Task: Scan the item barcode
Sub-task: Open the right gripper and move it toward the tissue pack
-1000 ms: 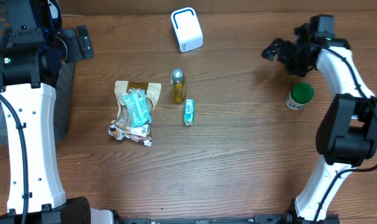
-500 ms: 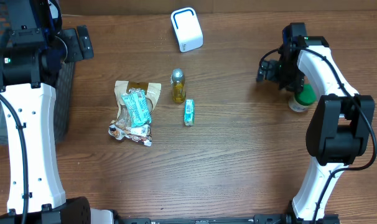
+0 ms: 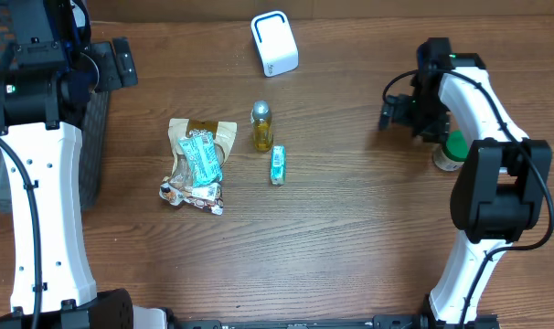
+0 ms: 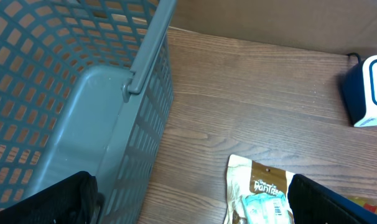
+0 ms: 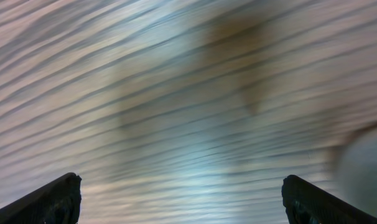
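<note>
**Table contents, listed from my bases outward**

1. Brown wood-grain table (image 3: 350,247). It carries all the goods listed below.
2. Small crumpled foil wrapper (image 3: 193,195). This is the nearest item, left of centre, touching the near end of item 3.
3. Flat tan paper pouch (image 3: 224,137). A teal-and-white plastic packet (image 3: 202,157) lies on top of it. The pouch's far edge also shows in my left wrist view.
4. Small teal rectangular carton (image 3: 277,165). It lies flat just right of the pouch and apart from it, with its far end just short of item 5.
5. Yellow bottle with a silver cap (image 3: 261,128), at the centre. It appears to stand upright with the cap on top.
6. White jar with a green lid (image 3: 454,149), on the right side. It is partly hidden behind my right arm and well apart from the central group.
7. My right gripper (image 3: 389,102). It hangs left of the jar over bare wood. The fingers are spread fully apart with nothing between them. Its wrist view shows only blurred wood grain and a pale shape at the right edge that I cannot identify.
8. My left gripper (image 3: 120,62), far left. Its fingers are also spread wide and hold nothing, and it sits above the rim of item 9.
9. Grey-blue plastic mesh basket (image 4: 145,74), at the table's left edge. What it holds does not show.
10. White box-shaped scanner with a blue outline (image 3: 274,43). This is the farthest item, beyond the bottle near the far edge, and it touches nothing.

The goods that could be scanned (items 2–6) are all resting on the table, and neither gripper holds any of them. I cannot tell which one is meant.
</note>
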Robot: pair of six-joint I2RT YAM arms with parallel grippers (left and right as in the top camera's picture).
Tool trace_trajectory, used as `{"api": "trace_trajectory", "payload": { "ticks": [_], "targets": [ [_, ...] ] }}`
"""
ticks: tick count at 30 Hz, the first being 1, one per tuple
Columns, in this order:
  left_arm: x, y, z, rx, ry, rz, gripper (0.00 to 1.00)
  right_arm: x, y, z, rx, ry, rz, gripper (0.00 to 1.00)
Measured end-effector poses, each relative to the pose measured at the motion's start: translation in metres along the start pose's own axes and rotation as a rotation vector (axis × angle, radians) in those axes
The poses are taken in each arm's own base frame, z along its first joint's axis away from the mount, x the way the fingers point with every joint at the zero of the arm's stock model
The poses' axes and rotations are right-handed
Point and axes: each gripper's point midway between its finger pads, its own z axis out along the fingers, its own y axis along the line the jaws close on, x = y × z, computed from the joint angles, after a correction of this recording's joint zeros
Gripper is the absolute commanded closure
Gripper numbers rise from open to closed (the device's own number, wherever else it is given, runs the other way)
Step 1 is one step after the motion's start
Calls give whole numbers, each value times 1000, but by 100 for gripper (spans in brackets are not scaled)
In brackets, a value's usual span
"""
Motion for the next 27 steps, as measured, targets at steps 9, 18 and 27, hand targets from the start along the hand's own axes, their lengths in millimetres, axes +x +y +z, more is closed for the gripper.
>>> {"api": "trace_trajectory", "payload": {
  "ticks": [9,18,27],
  "targets": [
    [0,0,0,0,0,0,0,55,86,4,-102,120,-174,0],
    [0,0,0,0,0,0,0,80,130,7,-120,129,-258,0],
    [0,0,0,0,0,0,0,71,139,8,-139,84,-261,0]
  ]
}}
